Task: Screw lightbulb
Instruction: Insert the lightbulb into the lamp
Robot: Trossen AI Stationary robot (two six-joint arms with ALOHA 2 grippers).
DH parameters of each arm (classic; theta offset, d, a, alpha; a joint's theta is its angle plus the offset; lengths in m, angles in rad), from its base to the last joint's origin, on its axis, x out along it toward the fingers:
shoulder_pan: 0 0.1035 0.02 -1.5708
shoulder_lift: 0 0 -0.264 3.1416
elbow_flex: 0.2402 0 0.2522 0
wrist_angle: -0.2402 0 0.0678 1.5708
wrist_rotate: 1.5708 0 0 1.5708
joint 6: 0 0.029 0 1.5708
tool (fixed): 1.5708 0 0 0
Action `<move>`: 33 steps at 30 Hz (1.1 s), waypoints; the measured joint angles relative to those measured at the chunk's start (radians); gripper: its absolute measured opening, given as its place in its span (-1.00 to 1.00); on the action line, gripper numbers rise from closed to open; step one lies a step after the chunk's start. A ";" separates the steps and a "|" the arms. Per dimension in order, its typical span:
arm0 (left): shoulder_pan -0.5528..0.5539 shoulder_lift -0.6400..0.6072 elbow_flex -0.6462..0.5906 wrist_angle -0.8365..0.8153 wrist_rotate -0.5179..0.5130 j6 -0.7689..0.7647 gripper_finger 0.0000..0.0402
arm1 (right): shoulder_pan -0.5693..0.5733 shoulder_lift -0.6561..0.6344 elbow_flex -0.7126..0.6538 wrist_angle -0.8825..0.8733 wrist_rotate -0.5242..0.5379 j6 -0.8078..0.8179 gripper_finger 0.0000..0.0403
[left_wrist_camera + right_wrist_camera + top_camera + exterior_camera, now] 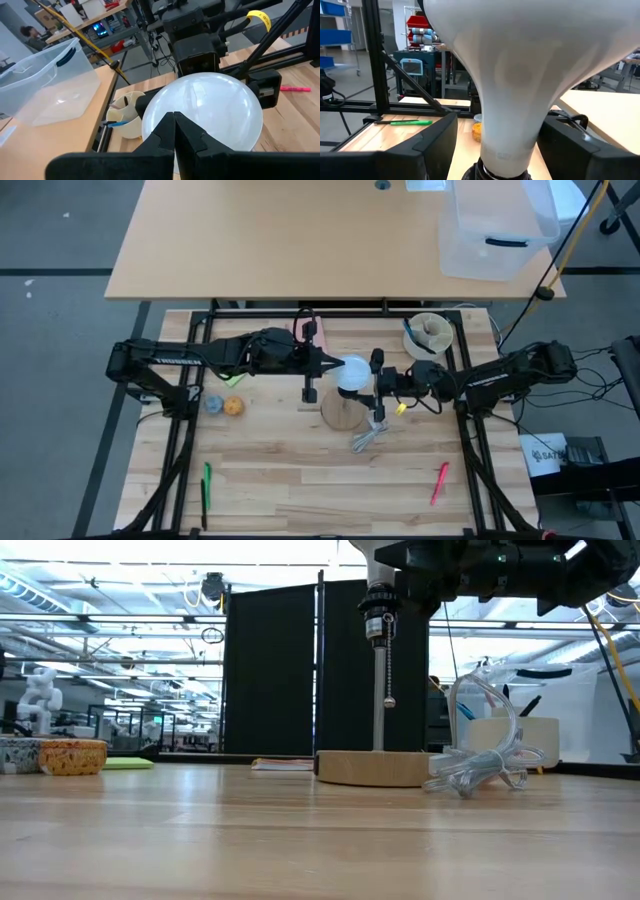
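Seating nearly done by look of it: lightbulb [352, 372] at centre of high view, neck down in black socket above wooden base [343, 411]. Right gripper [378, 383] fingers spread either side of neck (not gripping). Left gripper [335, 366] fingers pressed together against dome. Remaining: tightness unconfirmed. Readable writing: brand name on left arm, print on box at lower right of high view.
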State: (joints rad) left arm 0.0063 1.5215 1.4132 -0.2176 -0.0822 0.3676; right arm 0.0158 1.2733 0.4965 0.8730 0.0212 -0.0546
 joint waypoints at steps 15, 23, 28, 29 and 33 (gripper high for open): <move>-0.001 0.000 -0.001 -0.001 0.000 0.000 -1.00 | 0.051 -0.010 0.003 0.007 0.046 0.008 0.26; 0.000 0.001 -0.001 0.000 -0.001 0.000 -1.00 | 0.066 -0.010 0.003 0.006 0.106 0.002 0.26; 0.000 0.001 -0.001 0.001 -0.004 0.001 -1.00 | 0.067 -0.010 0.003 0.007 0.127 0.029 0.26; 0.000 0.001 -0.001 0.003 -0.008 0.001 -1.00 | 0.069 -0.010 0.003 0.006 0.137 0.031 0.26; 0.000 0.001 -0.001 0.011 -0.014 0.008 -1.00 | 0.080 -0.010 0.003 0.006 0.174 0.024 0.26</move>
State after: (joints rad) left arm 0.0063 1.5227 1.4120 -0.2070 -0.0959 0.3759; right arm 0.0960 1.2629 0.4995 0.8795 0.1950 -0.0304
